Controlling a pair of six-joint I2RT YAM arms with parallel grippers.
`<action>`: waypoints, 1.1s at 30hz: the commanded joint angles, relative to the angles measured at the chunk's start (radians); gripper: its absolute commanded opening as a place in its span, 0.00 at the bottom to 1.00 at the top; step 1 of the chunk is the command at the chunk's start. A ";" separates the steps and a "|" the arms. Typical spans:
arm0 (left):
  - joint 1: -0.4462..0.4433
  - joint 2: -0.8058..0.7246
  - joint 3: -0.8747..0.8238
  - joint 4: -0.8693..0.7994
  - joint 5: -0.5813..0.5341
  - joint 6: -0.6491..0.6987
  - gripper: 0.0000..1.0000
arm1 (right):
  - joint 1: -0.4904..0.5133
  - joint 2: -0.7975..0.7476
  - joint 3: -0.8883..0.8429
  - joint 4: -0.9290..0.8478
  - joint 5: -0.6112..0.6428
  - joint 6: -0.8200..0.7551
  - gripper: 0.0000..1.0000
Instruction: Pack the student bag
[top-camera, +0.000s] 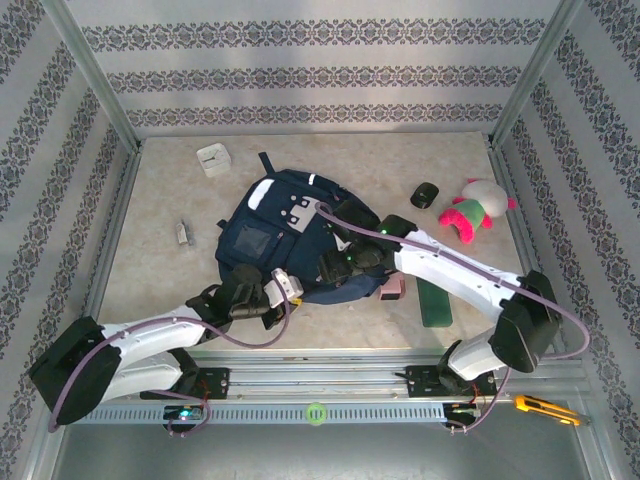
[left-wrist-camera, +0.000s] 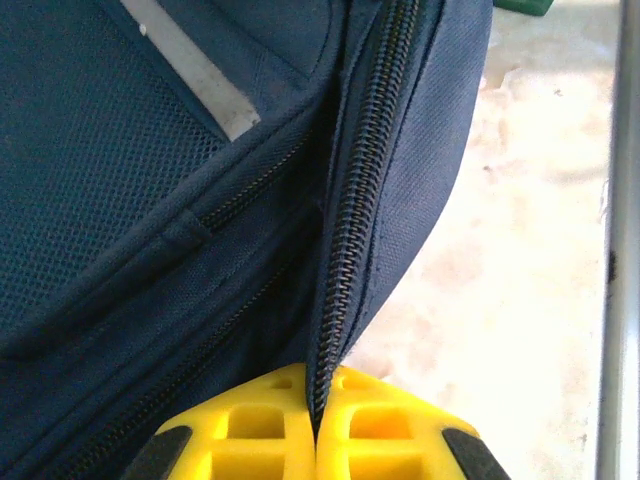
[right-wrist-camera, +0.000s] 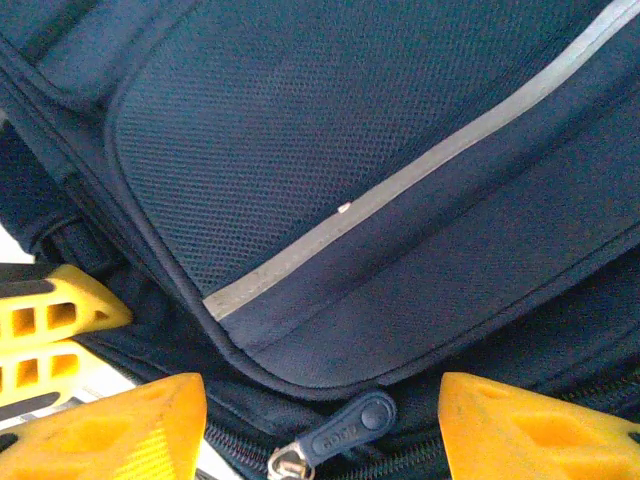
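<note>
Navy bag (top-camera: 262, 232) is sprawled out in the middle, with both grippers right up on its near edge: left gripper (top-camera: 288, 290) at the bottom hem, right gripper (top-camera: 335, 268) just beside it. Scattered around: white box (top-camera: 213, 159) at the far left, black mouse (top-camera: 424, 195) and a pink-green plush (top-camera: 475, 210) off to the right, green block (top-camera: 435, 303) nearer the front, yellow cutter (top-camera: 545, 410) down on the rail (top-camera: 380, 385).

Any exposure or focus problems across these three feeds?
Top external: even, soft light, only faint shadows around the student bag, everything sharp. Left wrist: the table beside the bag is nearly washed out, while the zipper stays crisp. Right wrist: the mesh is sharp and the pale stripe is bright without glare.
</note>
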 joint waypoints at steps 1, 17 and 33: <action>-0.019 -0.026 -0.003 0.106 -0.094 0.136 0.03 | -0.050 -0.030 0.001 -0.063 -0.059 -0.029 0.64; -0.154 -0.102 0.142 -0.195 -0.607 0.722 0.00 | -0.221 -0.106 -0.048 0.001 -0.344 -0.033 0.64; -0.135 -0.208 0.217 -0.508 -0.297 0.461 0.71 | -0.206 -0.163 -0.176 0.196 -0.401 0.047 0.63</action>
